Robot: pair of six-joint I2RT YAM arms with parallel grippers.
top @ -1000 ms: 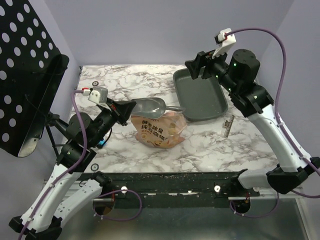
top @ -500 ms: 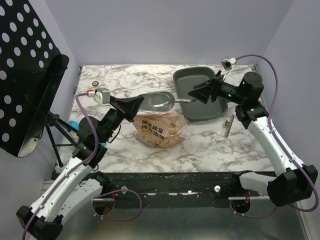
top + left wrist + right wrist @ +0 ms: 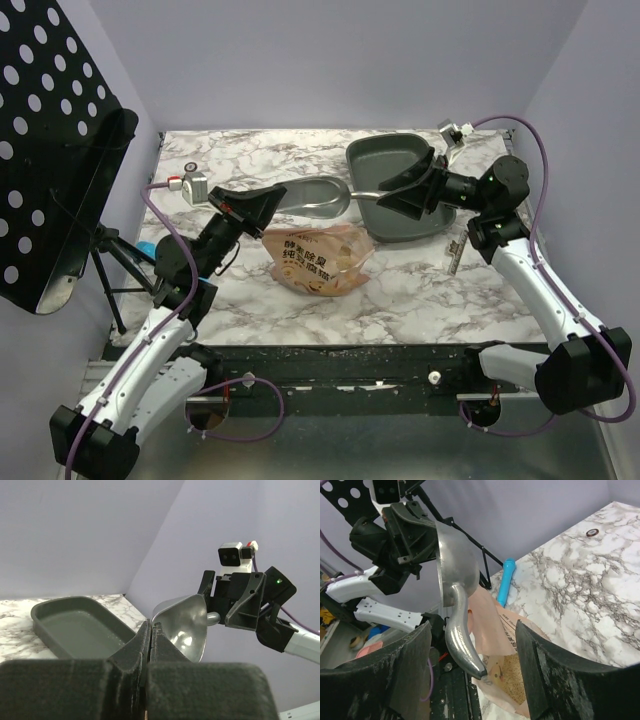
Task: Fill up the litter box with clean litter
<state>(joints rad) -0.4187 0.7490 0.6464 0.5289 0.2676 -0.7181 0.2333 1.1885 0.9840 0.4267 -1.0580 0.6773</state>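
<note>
The litter box (image 3: 380,162), a dark grey tray, sits flat on the far right part of the marble worktop (image 3: 250,160), and its smooth grey floor shows in the left wrist view. The clean litter (image 3: 512,677) is in the orange-tan printed bag (image 3: 320,255), which lies on the worktop near the middle, just in front of the tray's near left corner; the tan granules show through the plastic. Above the bag, the left tool (image 3: 150,630) is clenched on the rim of a metal scoop (image 3: 315,195) and holds it off the worktop, with the bowl toward the left arm and the handle (image 3: 462,640) pointing at the right arm. The right tool (image 3: 390,192) reaches in over the tray's near left part. It is released: its two pads stand wide apart on either side of the handle, with a gap showing on both sides. A blue cylinder (image 3: 506,582) lies at the worktop's left edge, to the left of the bag.
</note>
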